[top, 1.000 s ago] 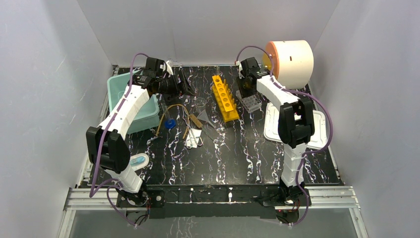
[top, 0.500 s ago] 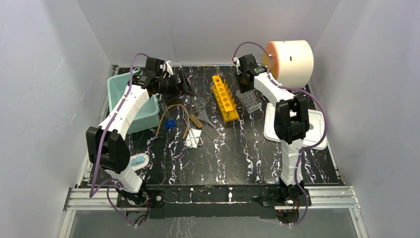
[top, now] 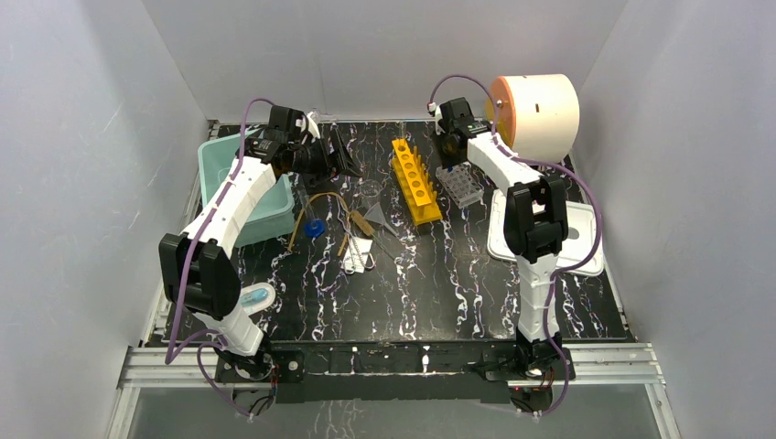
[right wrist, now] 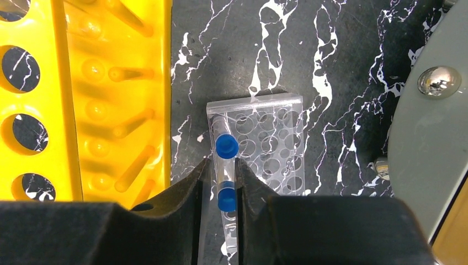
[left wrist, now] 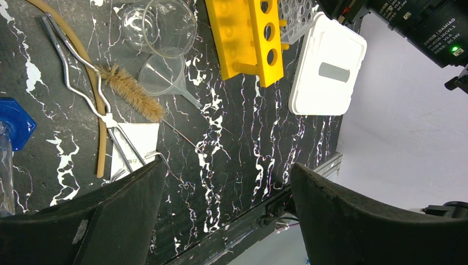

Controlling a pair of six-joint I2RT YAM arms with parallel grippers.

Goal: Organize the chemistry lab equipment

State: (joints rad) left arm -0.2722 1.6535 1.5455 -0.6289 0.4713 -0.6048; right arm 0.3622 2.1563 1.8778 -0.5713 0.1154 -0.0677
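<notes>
My right gripper (right wrist: pixel 222 165) is slightly open around a clear blue-capped tube (right wrist: pixel 227 190) at the left edge of the clear plastic tube rack (right wrist: pixel 276 143). A second blue cap (right wrist: pixel 227 144) shows just beyond in the same column. The yellow rack (right wrist: pixel 83 99) lies to its left. In the top view the right gripper (top: pixel 452 163) is over the clear rack (top: pixel 463 187). My left gripper (left wrist: pixel 227 165) is open and empty, held high by the teal bin (top: pixel 220 165). Below it lie the beaker (left wrist: pixel 168 27), funnel (left wrist: pixel 165 74), brush (left wrist: pixel 132 94), amber tube (left wrist: pixel 91 88) and wire tongs (left wrist: pixel 83 91).
A big white cylinder with an orange face (top: pixel 535 114) stands at the back right; its grey base (right wrist: pixel 425 121) is close to the clear rack. A white lid (top: pixel 586 240) lies at the right. A blue-based item (top: pixel 314 228) and a small clear item (top: pixel 256 297) lie at the left.
My right arm has shifted a little left and toward the back, its gripper still over the clear rack. The left arm has not moved.
</notes>
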